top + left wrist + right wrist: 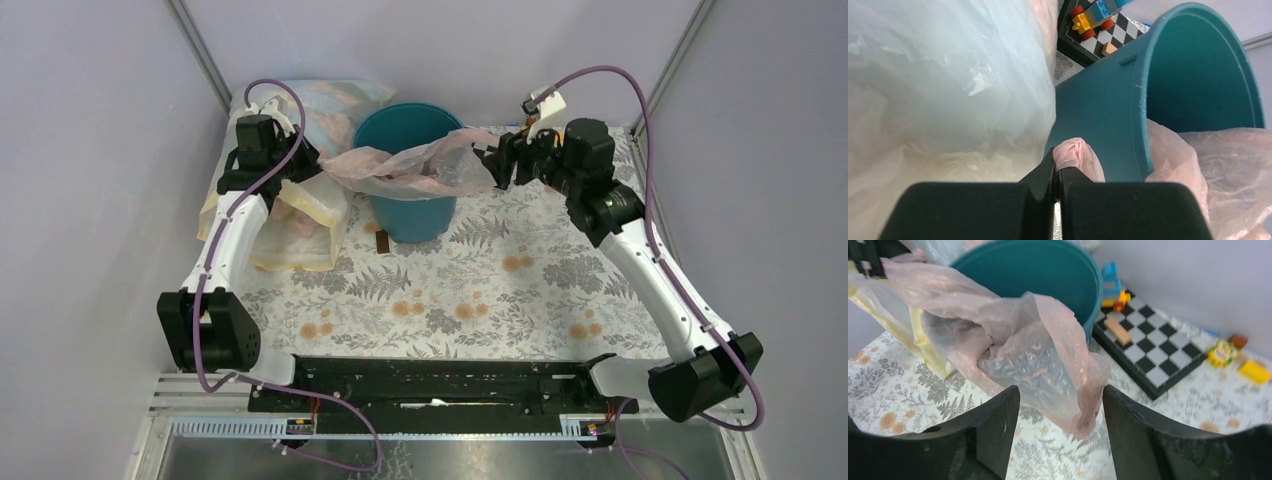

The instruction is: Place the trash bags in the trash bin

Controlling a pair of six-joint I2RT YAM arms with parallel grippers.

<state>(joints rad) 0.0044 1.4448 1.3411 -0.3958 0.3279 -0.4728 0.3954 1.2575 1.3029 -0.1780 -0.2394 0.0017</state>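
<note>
A pale pink trash bag (410,165) is stretched across the front rim of the teal trash bin (412,215), which stands upright at the back of the table. My left gripper (312,160) is shut on the bag's left end, a pinched pink tuft (1078,155) showing above the closed fingertips (1058,167), right beside the bin's outer wall (1108,115). My right gripper (497,165) is open at the bag's right end. In the right wrist view the loose bag (1028,350) hangs between the spread fingers (1060,405) in front of the bin (1048,275).
A large clear yellowish-edged sack (300,215) stuffed with bags sits left of the bin, against my left arm, and fills the left half of the left wrist view (948,90). A chessboard (1148,355) with toy blocks (1113,295) lies to the right of the bin. A small brown piece (382,243) lies at the bin's foot.
</note>
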